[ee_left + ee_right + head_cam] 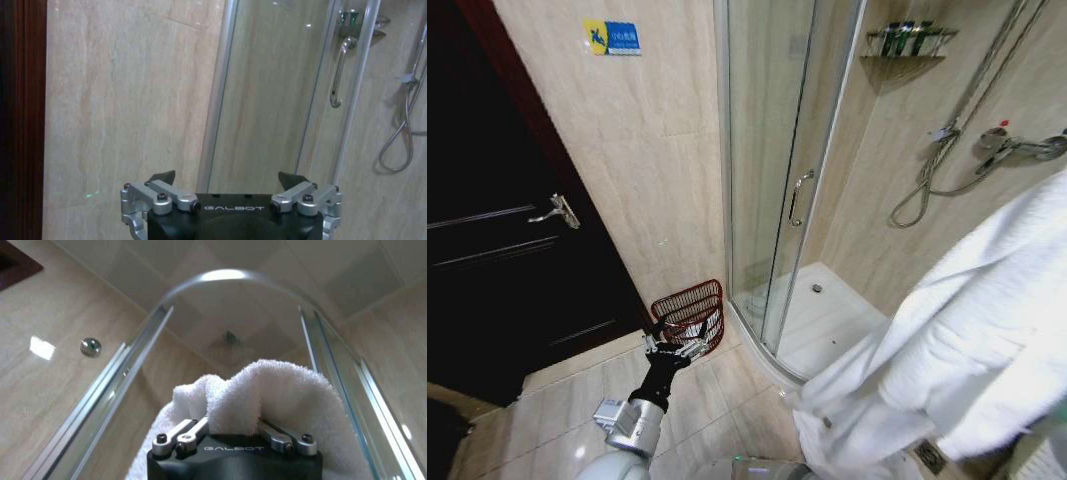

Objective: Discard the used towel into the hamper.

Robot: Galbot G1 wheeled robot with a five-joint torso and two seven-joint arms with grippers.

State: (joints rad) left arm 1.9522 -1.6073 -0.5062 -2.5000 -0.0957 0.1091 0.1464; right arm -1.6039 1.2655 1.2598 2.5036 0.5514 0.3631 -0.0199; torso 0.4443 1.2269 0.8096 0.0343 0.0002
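A white towel (967, 340) hangs in long folds at the right of the head view, its length running from the upper right down toward the tiled floor (717, 410). In the right wrist view the right claw (233, 432) grips a bunched fold of that towel (267, 390), its fingers closed into the terry cloth below the curved top rail of the shower enclosure (227, 277).

The hamper (689, 312), a reddish-brown open-weave basket, stands on the floor against the beige wall, between the dark door (497, 240) and the glass shower door (777, 170); its open mouth faces up and appears tilted toward the camera.

The left claw (675, 340) is held level above the height of the hamper, overlapping it in the head view. The left wrist view shows the left claw (227, 179) spread wide and holding nothing.

"GALBOT" is printed on both claw bodies. A blue and yellow sign (612, 38) on the wall carries writing too small to read.
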